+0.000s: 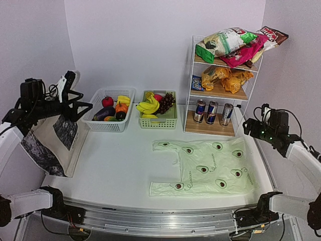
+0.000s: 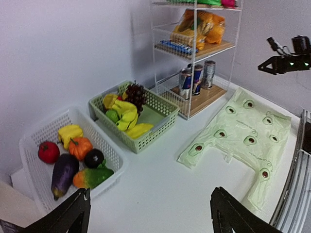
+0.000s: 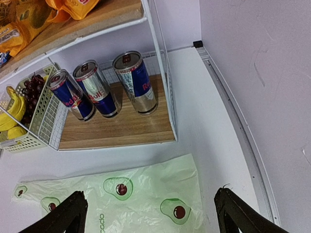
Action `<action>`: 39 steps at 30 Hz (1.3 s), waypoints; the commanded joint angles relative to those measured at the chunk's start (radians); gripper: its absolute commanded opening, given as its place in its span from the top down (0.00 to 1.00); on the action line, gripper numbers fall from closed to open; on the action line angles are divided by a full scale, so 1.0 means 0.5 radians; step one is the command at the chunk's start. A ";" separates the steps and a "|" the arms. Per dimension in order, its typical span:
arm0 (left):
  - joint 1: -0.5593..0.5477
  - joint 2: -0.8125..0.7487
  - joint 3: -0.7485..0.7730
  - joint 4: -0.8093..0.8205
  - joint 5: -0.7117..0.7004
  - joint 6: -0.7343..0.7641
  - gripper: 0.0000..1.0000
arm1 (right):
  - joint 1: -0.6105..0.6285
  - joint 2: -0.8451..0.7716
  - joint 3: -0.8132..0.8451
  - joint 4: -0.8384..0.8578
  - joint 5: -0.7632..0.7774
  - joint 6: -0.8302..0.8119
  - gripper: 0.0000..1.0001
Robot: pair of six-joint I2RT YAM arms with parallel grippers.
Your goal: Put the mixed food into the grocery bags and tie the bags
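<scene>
The cream canvas tote (image 1: pixel 50 138) leans at the table's left edge, and my left gripper (image 1: pixel 80 103) hangs open just above it with nothing between its fingers (image 2: pixel 68 216). The avocado-print plastic bag (image 1: pixel 205 168) lies flat on the table's right half. My right gripper (image 1: pixel 247 126) stands open above that bag's far right corner (image 3: pixel 121 199), empty. Bananas (image 1: pixel 148 106) and grapes (image 1: pixel 166 102) lie in a green basket (image 1: pixel 173 121). Three drink cans (image 3: pixel 97 90) stand on the wire shelf's bottom board. Snack packets (image 1: pixel 228 42) are piled on top, orange ones (image 1: pixel 225 78) on the middle shelf.
A white basket (image 1: pixel 108 125) of toy vegetables stands left of the green one. The wire shelf rack (image 1: pixel 190 90) stands at the back right, close to the right wall. A metal rail (image 1: pixel 165 221) runs along the near table edge.
</scene>
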State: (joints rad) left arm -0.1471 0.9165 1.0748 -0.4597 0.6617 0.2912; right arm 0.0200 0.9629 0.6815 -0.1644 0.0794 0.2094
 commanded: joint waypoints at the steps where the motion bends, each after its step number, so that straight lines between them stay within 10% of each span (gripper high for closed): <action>1: -0.002 0.096 0.400 -0.666 0.346 0.491 0.17 | -0.005 -0.108 0.040 -0.136 -0.021 0.073 0.11; 10: -0.002 0.296 0.928 -1.075 0.683 0.701 0.14 | -0.004 -0.246 -0.027 -0.170 -0.012 0.106 0.12; 14: -0.001 0.311 0.806 -0.406 -0.198 -0.089 0.11 | -0.003 -0.279 -0.036 -0.180 -0.014 0.103 0.12; 21: 0.050 0.698 0.948 -0.482 -1.658 -0.217 0.05 | -0.003 -0.280 -0.033 -0.181 -0.031 0.104 0.12; 33: 0.465 0.912 0.657 -0.584 -1.238 0.017 0.07 | -0.003 -0.271 -0.042 -0.183 -0.066 0.130 0.12; 39: 0.463 0.743 0.544 -0.837 -0.684 0.223 0.57 | -0.003 -0.278 -0.040 -0.184 -0.051 0.157 0.12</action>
State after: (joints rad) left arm 0.0830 1.3847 1.3656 -0.7585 0.0961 0.3022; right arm 0.0200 0.8318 0.6598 -0.2597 0.0586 0.2694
